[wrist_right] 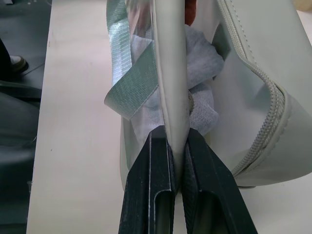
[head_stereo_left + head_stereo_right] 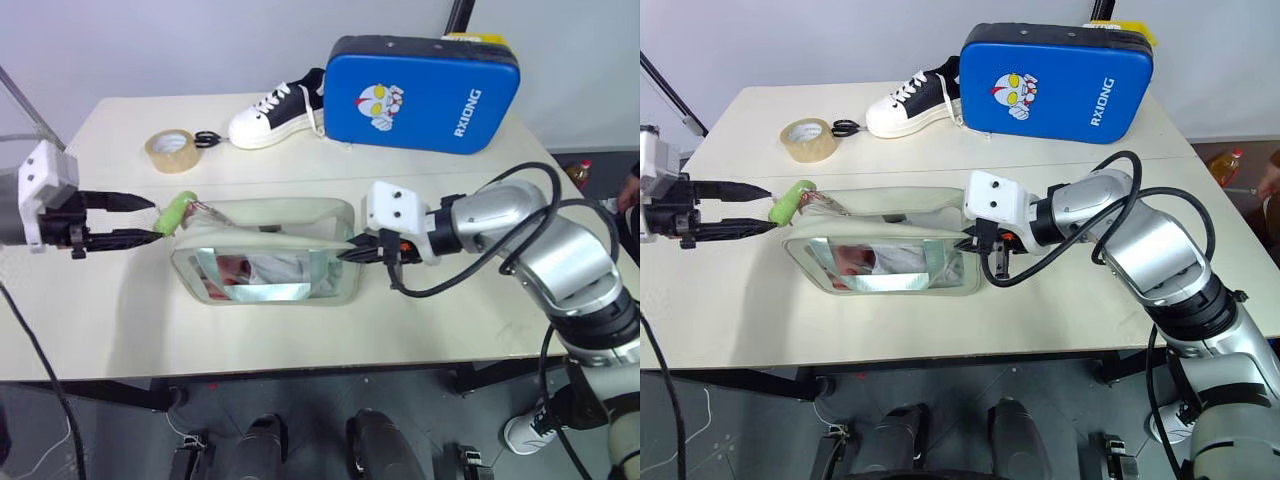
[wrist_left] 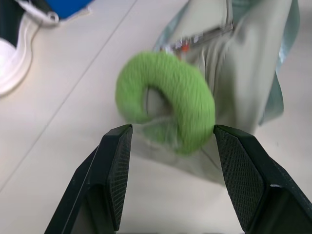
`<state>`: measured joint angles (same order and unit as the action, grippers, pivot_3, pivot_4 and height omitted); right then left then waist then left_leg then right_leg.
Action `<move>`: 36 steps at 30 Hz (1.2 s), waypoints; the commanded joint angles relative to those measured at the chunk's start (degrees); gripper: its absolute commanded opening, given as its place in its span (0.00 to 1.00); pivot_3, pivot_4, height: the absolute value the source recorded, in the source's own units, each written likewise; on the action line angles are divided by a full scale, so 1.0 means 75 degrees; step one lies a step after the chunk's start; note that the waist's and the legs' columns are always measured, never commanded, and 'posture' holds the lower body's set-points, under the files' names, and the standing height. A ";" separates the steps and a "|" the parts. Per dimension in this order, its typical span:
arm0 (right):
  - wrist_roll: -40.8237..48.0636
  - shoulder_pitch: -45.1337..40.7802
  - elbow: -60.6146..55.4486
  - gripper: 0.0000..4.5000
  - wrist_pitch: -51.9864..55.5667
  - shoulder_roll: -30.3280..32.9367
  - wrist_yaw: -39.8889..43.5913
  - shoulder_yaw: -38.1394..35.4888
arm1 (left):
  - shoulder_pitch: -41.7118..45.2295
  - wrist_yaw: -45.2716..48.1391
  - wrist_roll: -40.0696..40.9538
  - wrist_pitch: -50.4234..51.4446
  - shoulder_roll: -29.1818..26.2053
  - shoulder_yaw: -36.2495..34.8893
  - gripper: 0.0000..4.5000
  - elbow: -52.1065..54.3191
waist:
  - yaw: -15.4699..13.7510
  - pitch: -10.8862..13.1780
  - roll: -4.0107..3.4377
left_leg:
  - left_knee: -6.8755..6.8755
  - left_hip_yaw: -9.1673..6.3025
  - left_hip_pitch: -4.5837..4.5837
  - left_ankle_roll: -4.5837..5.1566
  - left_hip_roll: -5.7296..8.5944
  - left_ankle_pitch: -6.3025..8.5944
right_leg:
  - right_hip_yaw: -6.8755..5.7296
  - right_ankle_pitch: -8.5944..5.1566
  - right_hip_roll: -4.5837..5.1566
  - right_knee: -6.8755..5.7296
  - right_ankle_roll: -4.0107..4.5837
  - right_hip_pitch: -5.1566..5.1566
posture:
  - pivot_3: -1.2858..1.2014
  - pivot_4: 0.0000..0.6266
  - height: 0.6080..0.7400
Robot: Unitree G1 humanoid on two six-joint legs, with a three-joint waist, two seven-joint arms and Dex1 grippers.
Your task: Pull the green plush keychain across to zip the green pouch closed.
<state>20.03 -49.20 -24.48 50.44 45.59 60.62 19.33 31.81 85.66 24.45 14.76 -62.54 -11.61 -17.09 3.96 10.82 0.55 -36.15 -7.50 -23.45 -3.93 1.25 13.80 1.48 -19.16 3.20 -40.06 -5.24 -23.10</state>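
- Right gripper [image 1: 178, 146] pinches the green pouch [image 2: 270, 262] at its right-end edge.
- Left gripper [image 3: 168, 146] gapes, not yet closed, around the green plush keychain [image 3: 168, 100].
- The keychain sits at the pouch's left end; the zip is still open, not yet drawn across.

Each gripper is made of two black fingers, tapering to thin tips. The left gripper [image 2: 145, 218] is mounted on a white block with small dark screws. The right gripper [image 2: 352, 250] is carried by a similar white block. Textured inner pads [image 3: 118, 168] are seen on the left fingers. The right arm [image 2: 545, 245] is cased in rounded silver segments with black joints, and black cables [image 2: 520, 180] are looped around it.
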 commanded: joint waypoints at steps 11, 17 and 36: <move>0.0181 -0.0032 -0.0316 0.00 0.0074 0.0113 -0.0139 -0.0386 | 0.0514 -0.0059 -0.0278 -0.0263 0.0311 0.0415 0.01 -0.0204 | -0.0006 0.0000 0.0000 | -0.0004 0.0000 -0.0001 0.0000 0.0002 0.0000 | -0.0001 0.0000 0.0000 -0.0001 0.0000 0.0001 | 0.52 0.24 0.99; 0.0214 -0.0001 -0.0324 0.00 0.0068 0.0131 -0.0181 -0.0377 | 0.0648 0.0006 -0.0347 -0.0276 0.0163 0.0372 0.01 -0.0335 | -0.0001 0.0000 0.0000 | -0.0002 -0.0001 -0.0001 0.0000 0.0001 0.0000 | -0.0001 0.0000 -0.0002 -0.0001 0.0000 0.0000 | 0.52 0.24 0.99; 0.0084 -0.0039 -0.0230 0.00 -0.0076 -0.0038 -0.0208 -0.0158 | 0.1390 0.0323 0.1070 0.1691 0.0311 0.0201 0.01 0.1091 | 0.0008 0.0000 0.0000 | -0.0003 -0.0002 -0.0001 0.0000 -0.0001 0.0000 | 0.0000 0.0000 -0.0006 -0.0002 0.0000 0.0001 | 0.52 0.24 0.99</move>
<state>20.79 -48.81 -24.69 50.76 45.67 59.25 18.95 40.94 88.23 31.94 27.49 -59.66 -9.71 -9.90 4.02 10.82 0.56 -36.18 -7.51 -23.46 -3.93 1.24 13.80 1.48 -19.16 3.15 -40.07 -5.24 -23.09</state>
